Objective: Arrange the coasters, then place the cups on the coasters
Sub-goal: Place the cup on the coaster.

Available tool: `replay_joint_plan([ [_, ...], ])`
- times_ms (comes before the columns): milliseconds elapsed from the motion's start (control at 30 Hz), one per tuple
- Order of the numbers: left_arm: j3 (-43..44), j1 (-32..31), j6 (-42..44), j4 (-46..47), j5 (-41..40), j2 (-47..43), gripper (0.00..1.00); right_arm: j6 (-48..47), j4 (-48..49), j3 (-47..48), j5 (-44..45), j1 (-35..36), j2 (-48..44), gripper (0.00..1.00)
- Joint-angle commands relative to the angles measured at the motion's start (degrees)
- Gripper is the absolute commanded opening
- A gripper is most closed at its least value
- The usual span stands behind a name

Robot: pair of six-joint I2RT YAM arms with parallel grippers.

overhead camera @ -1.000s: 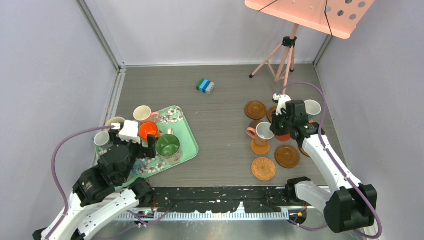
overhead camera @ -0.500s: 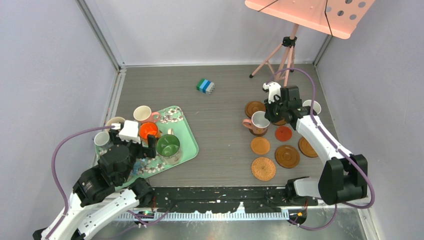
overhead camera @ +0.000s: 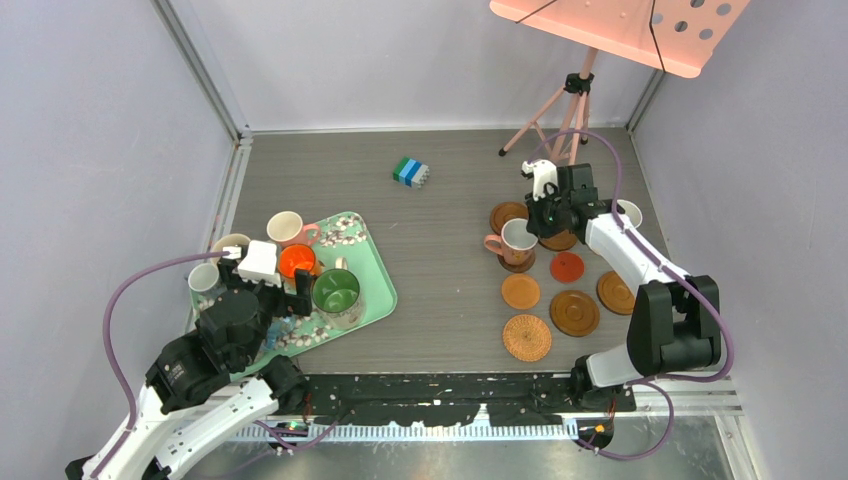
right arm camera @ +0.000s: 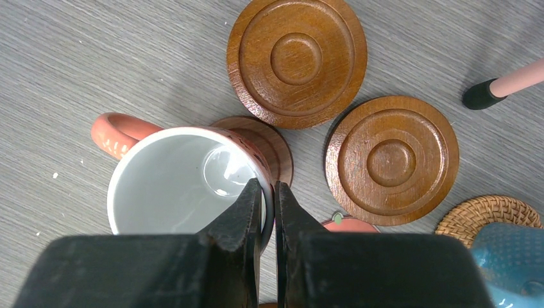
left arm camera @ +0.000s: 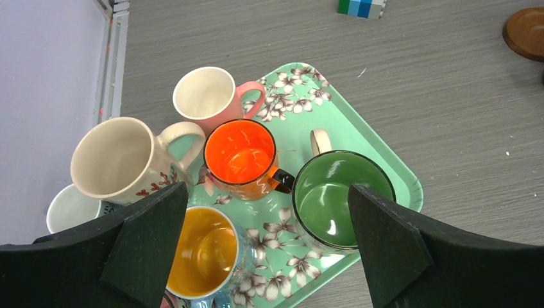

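Observation:
My right gripper is shut on the rim of a pink cup, which sits over a dark brown coaster; I cannot tell whether they touch. In the top view this cup is at the left of the coaster group. That group holds dark brown coasters, a red-orange one, tan ones and a wicker one. A light blue cup stands at the group's right. My left gripper hangs open above the tray's cups: green, orange, yellow, cream, pink.
The mint-green floral tray lies at the left, near my left arm. A blue-green toy block sits at the back centre. A pink music stand's tripod stands behind the coasters, with one foot close to them. Walls close in both sides.
My right gripper has carried the pink cup away from the tan coaster, back and slightly left, to the dark brown coaster. The left arm has not moved.

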Motion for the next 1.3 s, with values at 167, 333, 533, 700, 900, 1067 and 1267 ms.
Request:
replay_joint_plan([
  [167,-0.2,0.2,0.4,2.7,-1.0,0.7,0.99,-0.3,3.6,3.3,-3.4,-1.2,0.5,0.17],
  [333,-0.2,0.2,0.4,2.6,-1.3,0.6,0.99,0.6,0.4,5.7,-2.4,-1.2,1.2,0.42],
  [533,-0.2,0.2,0.4,2.5,-1.7,0.4,0.99,5.8,-6.4,12.4,-1.3,-1.0,-0.7,0.52],
  [700,-0.2,0.2,0.4,2.5,-2.0,0.0,0.99,14.9,-7.1,14.9,2.4,1.2,-3.6,0.54],
  [900,-0.1,0.2,0.3,2.6,-2.4,-0.3,0.99,35.5,-2.1,13.6,9.5,10.4,-5.8,0.51],
  [1067,-0.2,0.2,0.2,2.5,-3.0,-0.8,0.99,48.0,-1.8,16.3,10.2,18.1,-1.3,0.50],
  [1267,-0.2,0.2,0.0,2.6,-3.5,-1.5,0.99,48.1,-4.3,22.9,20.2,32.6,7.2,0.51],
])
